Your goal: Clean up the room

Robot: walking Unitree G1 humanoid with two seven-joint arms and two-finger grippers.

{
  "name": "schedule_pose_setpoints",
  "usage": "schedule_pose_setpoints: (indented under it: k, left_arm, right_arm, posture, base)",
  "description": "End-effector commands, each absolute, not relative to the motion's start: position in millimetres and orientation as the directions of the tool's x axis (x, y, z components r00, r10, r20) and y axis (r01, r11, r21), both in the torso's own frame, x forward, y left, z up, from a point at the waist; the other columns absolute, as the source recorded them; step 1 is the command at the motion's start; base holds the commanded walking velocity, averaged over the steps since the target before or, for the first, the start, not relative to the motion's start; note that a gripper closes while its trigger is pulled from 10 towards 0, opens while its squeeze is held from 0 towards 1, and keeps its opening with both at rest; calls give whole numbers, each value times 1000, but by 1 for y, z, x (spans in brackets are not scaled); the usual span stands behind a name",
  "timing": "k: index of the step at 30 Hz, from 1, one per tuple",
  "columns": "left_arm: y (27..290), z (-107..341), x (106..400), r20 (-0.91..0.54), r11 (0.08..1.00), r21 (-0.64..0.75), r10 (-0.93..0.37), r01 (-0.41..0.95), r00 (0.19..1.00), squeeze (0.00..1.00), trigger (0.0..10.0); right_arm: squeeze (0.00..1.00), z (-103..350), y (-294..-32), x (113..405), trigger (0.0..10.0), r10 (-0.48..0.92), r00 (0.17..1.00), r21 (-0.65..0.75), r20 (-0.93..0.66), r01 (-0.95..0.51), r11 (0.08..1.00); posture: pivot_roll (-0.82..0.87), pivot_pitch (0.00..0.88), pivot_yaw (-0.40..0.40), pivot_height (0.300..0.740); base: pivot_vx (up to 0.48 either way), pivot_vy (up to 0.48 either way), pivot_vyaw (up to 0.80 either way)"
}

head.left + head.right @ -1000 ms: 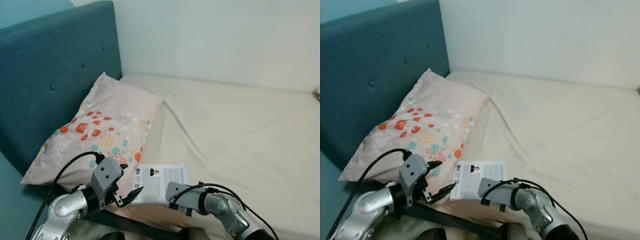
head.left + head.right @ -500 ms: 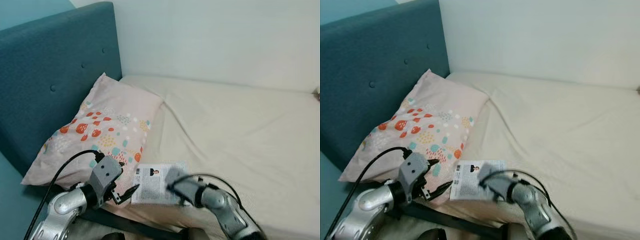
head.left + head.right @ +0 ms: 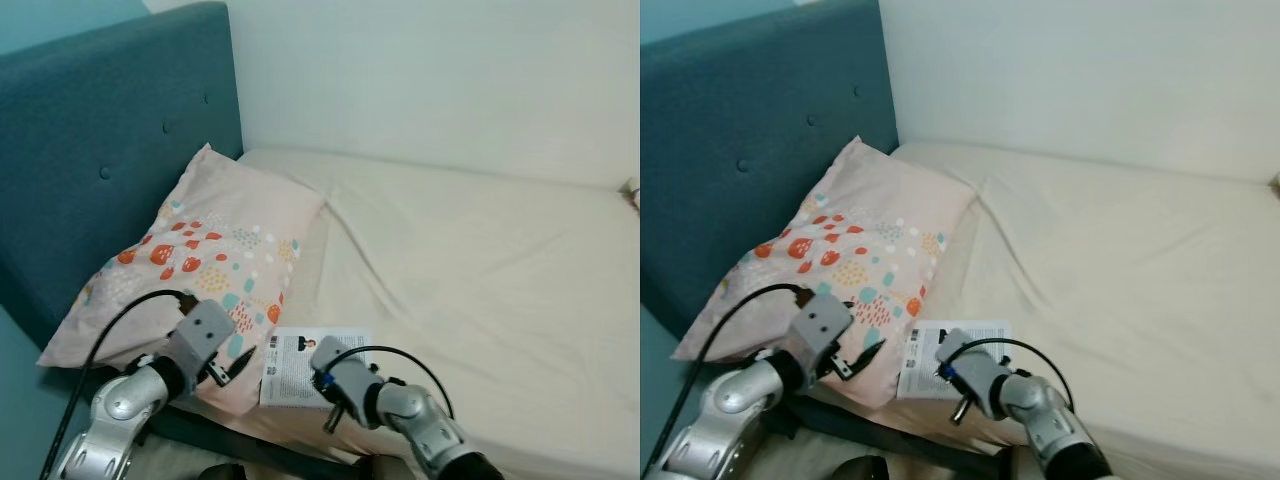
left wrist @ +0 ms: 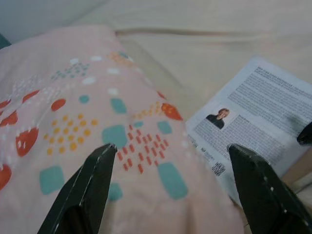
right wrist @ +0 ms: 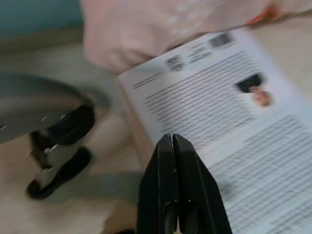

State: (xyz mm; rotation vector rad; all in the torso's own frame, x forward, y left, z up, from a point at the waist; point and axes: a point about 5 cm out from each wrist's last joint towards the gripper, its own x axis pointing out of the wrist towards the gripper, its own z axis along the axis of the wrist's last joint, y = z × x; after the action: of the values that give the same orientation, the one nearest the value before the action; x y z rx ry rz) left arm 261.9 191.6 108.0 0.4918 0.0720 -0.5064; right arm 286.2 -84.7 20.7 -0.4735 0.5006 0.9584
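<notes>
Right gripper (image 5: 171, 141) pressed together over leaflet (image 3: 300, 366); left gripper (image 4: 170, 151) spread above pillow (image 3: 215, 250).

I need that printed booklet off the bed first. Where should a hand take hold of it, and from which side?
Probably the booklet's near edge, which lies at the mattress edge. Come in low from the robot's side, one finger above, one below. The far corner sits against the pillow, and it lies flat, so a top-down pinch has little to catch. The left hand is open; the right hand is shut.

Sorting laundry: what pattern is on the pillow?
Pale pink pillow with red, teal and orange spots; clearest in the left eye view.
</notes>
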Motion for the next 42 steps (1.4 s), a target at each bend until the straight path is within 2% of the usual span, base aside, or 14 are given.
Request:
schedule_pose_setpoints:
  k: [1,9,12,16,19,24,34,38,42]
  left_arm:
    - [207,108,255,-207,781,454,-377,430,903,0,10000]
    - [214,115,245,-194,796,452,-351,402,916,0,10000]
    - [217,122,237,-176,798,458,-351,392,920,0,10000]
    - [218,124,233,-172,798,461,-348,388,921,0,10000]
    - [219,125,230,-179,793,466,-350,392,920,0,10000]
    - [219,128,227,-185,789,474,-345,391,920,0,10000]
    - [222,136,224,-187,775,500,-340,387,922,0,10000]
    - [226,142,221,-165,778,517,-319,357,933,0,10000]
    - [227,144,220,-160,780,521,-309,346,937,0,10000]
  right_arm:
    - [0,17,-81,287,0,659,437,-123,-612,-876,466]
    - [0,15,-74,289,0,659,396,-108,-640,-895,433]
    - [0,18,-65,294,0,684,382,-56,-621,-893,447]
    - [0,20,-59,294,0,715,349,-8,-606,-901,433]
    - [0,17,-59,292,0,701,330,-21,-632,-912,410]
    - [0,14,-64,296,0,639,383,-98,-667,-895,434]
    - [0,5,-67,292,0,582,408,-150,-703,-885,440]
    - [0,12,-68,302,0,541,537,-256,-647,-822,509]
    - [0,16,-69,307,0,516,598,-297,-613,-780,552]
  posture:
    - [91,120,-121,611]
    - [134,177,-141,611]
    - [170,209,-149,611]
    - [180,215,-151,611]
    - [199,223,-154,611]
    - [216,225,-154,611]
    - [268,242,-161,611]
    - [283,243,-168,611]
    - [293,245,-174,611]
  base:
    - [0,0,0]
    - [0,0,0]
    - [0,0,0]
    - [0,0,0]
    - [0,0,0]
    - [0,0,0]
    - [0,0,0]
    - [0,0,0]
    - [0,0,0]
